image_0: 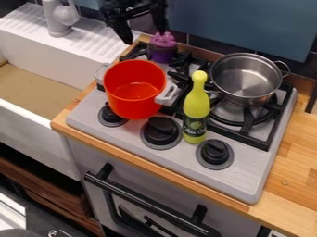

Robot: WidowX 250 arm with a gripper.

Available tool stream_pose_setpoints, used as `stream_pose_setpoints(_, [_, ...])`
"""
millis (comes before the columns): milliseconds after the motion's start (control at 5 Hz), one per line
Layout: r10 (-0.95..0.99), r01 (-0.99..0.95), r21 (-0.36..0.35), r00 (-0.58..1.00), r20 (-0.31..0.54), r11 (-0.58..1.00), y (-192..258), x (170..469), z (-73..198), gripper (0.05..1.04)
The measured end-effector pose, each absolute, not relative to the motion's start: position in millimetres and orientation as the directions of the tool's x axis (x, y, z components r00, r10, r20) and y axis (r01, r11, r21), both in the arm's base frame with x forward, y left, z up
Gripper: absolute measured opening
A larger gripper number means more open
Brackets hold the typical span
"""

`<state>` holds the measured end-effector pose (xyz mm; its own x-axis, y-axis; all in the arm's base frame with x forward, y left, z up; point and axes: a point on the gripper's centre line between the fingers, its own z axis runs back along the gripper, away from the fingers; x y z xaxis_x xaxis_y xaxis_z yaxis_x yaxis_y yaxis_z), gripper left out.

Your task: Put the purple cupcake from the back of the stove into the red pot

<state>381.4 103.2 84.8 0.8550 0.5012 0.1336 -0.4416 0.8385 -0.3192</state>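
Camera view, from the left: one white sink [37, 109] has a ribbed drainboard and one pale grey faucet [59, 17]. Next comes one grey stove [238, 178] set in a wooden counter [300, 159], with three black knobs [161, 132] along its front. One red pot [135, 107], open side up, sits at the stove's left, its two pale grey handles [168, 94] on opposite sides.

Above and behind that pot hangs the one black gripper [145, 38], pointing down, its two fingers released and spread well apart. One finger is toward the sink; the other is right by the top of the purple toy [163, 50] (whether they touch is hard to tell). That toy, just one of its kind, is upright at the stove's rear left, behind the red pot, its long axis close to vertical and its frilly end up. It has a smooth, deep purple lower part and a bumpy, lighter pinkish-purple top, rather like a cupcake.

Farther right, one yellow-green bottle [196, 104] with a dark label stands cap up near the front. Last is one shiny steel pot [244, 78] with two loop handles, open side up, over the right-hand black grate [260, 127].
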Motion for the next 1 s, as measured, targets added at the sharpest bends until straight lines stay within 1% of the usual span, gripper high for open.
stream_pose_setpoints(200, [0.507, -0.448, -0.307, 0.85, 0.144, 0.839, 99.1, 383.1, 77.8, 0.997])
stream_pose_setpoints(400, [0.519, -0.454, -0.314, 0.838, 0.167, 0.834, 96.8, 385.0, 71.4, 0.997])
stream_pose_setpoints(600, [0.523, -0.455, -0.323, 0.836, 0.164, 0.83, 93.9, 387.3, 69.8, 0.997])
stream_pose_setpoints(800, [0.522, -0.454, -0.36, 0.845, 0.115, 0.815, 90.0, 391.4, 69.3, 0.997])
stream_pose_setpoints(1000, [0.527, -0.46, -0.368, 0.844, 0.104, 0.808, 90.5, 391.4, 71.5, 0.997])
